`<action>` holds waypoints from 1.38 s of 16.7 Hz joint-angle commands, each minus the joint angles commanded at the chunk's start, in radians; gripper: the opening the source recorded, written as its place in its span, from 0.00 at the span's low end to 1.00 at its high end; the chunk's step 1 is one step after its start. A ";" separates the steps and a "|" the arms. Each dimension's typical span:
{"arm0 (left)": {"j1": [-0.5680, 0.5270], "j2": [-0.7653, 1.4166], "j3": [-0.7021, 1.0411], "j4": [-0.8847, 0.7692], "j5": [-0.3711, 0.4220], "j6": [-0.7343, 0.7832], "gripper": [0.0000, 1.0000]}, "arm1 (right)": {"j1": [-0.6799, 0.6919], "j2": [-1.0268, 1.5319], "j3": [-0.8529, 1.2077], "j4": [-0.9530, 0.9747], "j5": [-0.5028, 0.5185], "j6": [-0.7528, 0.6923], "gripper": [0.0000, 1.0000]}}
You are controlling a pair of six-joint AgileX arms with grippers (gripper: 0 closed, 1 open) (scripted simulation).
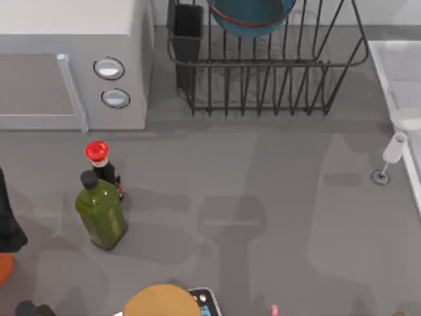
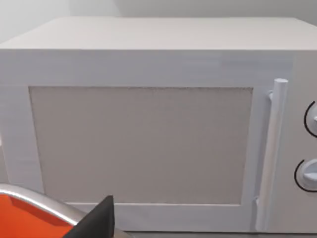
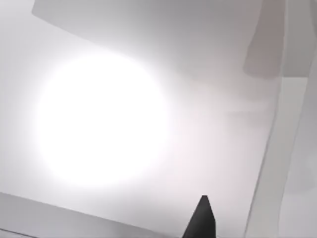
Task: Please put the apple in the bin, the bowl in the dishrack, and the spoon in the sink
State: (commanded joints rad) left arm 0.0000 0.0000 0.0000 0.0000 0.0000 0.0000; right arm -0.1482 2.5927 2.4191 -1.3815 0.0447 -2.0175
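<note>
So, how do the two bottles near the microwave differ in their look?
The green bottle is wide, olive-coloured and has a black cap; the dark bottle is slimmer, nearly black, and has a red cap. In the top view the green bottle stands nearer the front edge, partly covering the dark bottle. Both stand upright, close together, in front of the microwave.

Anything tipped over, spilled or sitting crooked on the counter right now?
Nothing stands out. The wide blue glazed bowl sits in the black wire dishrack; the green glass bottle and the red-capped dark bottle stand upright beside the white microwave, and no spill shows on the grey counter.
</note>
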 joint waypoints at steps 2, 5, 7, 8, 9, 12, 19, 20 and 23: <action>0.000 0.000 0.000 0.000 0.000 0.000 1.00 | 0.000 0.000 0.000 0.000 0.000 0.000 0.00; 0.000 0.000 0.000 0.000 0.000 0.000 1.00 | 0.000 0.000 0.000 0.000 0.000 0.000 0.08; 0.000 0.000 0.000 0.000 0.000 0.000 1.00 | 0.000 0.000 0.000 0.000 0.000 0.000 0.23; 0.000 0.000 0.000 0.000 0.000 0.000 1.00 | 0.000 0.000 0.000 0.000 0.000 0.000 0.30; 0.000 0.000 0.000 0.000 0.000 0.000 1.00 | 0.000 0.000 0.000 0.000 0.000 0.000 0.38; 0.000 0.000 0.000 0.000 0.000 0.000 1.00 | 0.000 0.000 0.000 0.000 0.000 0.000 0.60; 0.000 0.000 0.000 0.000 0.000 0.000 1.00 | 0.000 0.000 0.000 0.000 0.000 0.000 1.00; 0.000 0.000 0.000 0.000 0.000 0.000 1.00 | 0.000 0.000 0.000 0.000 0.000 0.000 1.00; 0.000 0.000 0.000 0.000 0.000 0.000 1.00 | 0.000 0.000 0.000 0.000 0.000 0.000 1.00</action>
